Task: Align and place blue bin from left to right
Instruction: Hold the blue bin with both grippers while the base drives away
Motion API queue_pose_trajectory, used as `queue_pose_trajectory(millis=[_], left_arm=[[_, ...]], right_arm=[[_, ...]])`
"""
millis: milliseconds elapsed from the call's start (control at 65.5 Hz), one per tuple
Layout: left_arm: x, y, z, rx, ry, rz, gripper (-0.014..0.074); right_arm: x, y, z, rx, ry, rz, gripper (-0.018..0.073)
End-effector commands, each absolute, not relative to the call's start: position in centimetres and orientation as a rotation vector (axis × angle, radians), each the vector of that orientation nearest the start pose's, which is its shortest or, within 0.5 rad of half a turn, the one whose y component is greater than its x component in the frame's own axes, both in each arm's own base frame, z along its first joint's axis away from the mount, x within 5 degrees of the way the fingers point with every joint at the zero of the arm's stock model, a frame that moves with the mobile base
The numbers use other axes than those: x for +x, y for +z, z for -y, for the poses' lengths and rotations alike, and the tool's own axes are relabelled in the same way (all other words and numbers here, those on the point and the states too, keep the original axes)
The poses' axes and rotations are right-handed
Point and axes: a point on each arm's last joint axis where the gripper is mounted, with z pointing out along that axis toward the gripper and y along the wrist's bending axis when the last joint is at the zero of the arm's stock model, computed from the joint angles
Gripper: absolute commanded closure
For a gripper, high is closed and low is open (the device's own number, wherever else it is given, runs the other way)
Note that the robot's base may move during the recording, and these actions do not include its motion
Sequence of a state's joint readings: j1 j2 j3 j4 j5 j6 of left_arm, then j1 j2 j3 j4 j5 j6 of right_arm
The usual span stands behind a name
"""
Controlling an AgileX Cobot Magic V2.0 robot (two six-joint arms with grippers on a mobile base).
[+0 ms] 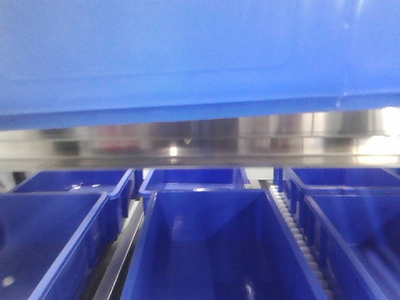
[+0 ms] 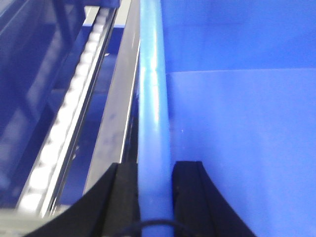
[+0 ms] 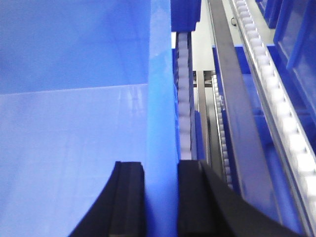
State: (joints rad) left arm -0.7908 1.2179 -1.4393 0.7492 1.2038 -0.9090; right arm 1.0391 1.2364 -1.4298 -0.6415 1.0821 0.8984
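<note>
The blue bin fills the top half of the front view, held up close to the camera, its lower edge above the shelf. In the left wrist view my left gripper is shut on the bin's left rim, one black finger on each side of the wall. In the right wrist view my right gripper is shut on the bin's right wall in the same way. The bin's pale smooth inside shows beside each gripper. Neither gripper shows in the front view.
Below the bin stand several darker royal-blue tubs in rows on a roller shelf. White roller tracks and metal rails run between the tub lanes. A steel bar crosses in front of and above the tubs.
</note>
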Motion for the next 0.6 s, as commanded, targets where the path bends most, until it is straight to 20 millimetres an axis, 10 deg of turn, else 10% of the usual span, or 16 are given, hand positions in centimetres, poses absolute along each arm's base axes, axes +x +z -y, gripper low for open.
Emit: queue_pose_trajectory(millis=[0, 580], left_arm=[[19.54, 45.81, 12.31, -0.049, -0.078, -2.071, 0.0707], [19.55, 45.85, 12.28, -0.049, -0.073, -2.067, 0.0707]], right_arm=[[15.91, 45.92, -18.71, -0.280, 0.429, -2.020, 0.0637], [15.91, 45.92, -18.71, -0.280, 0.429, -2.020, 0.0637]])
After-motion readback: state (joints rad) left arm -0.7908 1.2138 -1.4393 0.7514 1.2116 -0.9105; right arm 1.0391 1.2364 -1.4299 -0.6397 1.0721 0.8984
